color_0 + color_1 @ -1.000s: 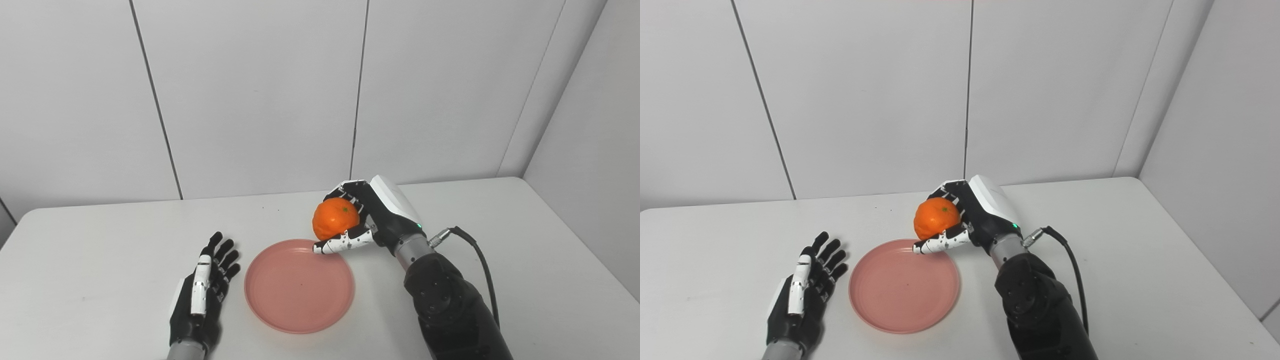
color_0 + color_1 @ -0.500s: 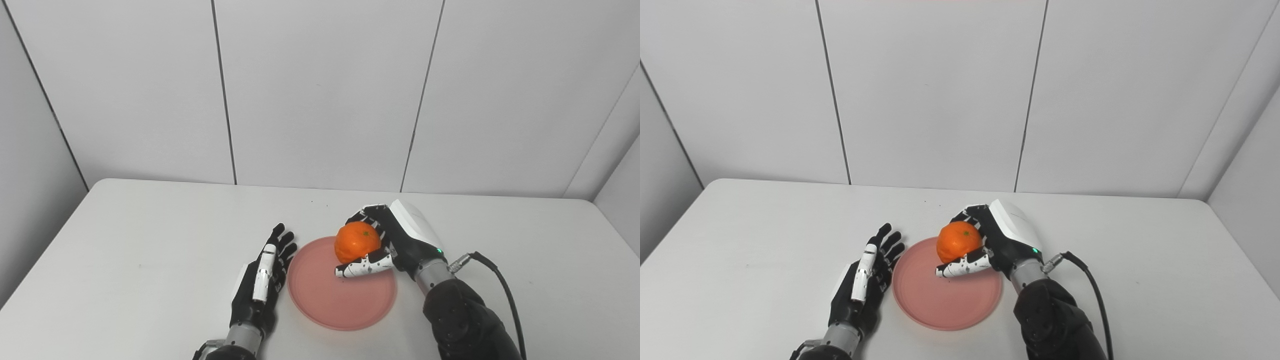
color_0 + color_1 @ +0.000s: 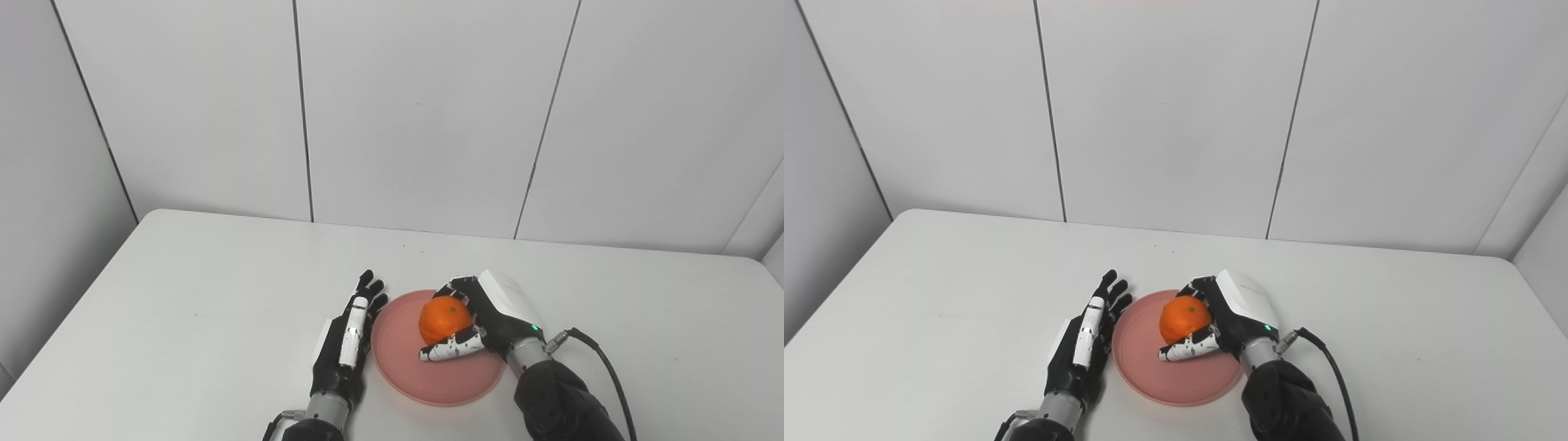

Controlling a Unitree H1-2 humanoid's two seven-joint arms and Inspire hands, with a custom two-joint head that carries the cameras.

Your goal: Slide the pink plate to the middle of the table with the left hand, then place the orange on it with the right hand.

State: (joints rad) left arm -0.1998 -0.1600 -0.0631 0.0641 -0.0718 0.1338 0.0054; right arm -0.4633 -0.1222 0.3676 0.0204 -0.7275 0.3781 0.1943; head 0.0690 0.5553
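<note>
Fingers of the right hand point(image 3: 484, 318) wrap the orange point(image 3: 444, 319), holding it over the pink plate point(image 3: 398, 367) mid-table toward the near edge. Left hand point(image 3: 346, 349) is on its edge at the table point(image 3: 184, 306), palm toward the plate, fingers spread, empty, just beside the plate's left rim.

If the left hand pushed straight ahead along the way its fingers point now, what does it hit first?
Probably nothing. The left hand lies open beside the pink plate, fingers pointing up the table past the plate's left rim. Ahead is bare white table to the wall. It might graze the rim; depth is unclear.
</note>
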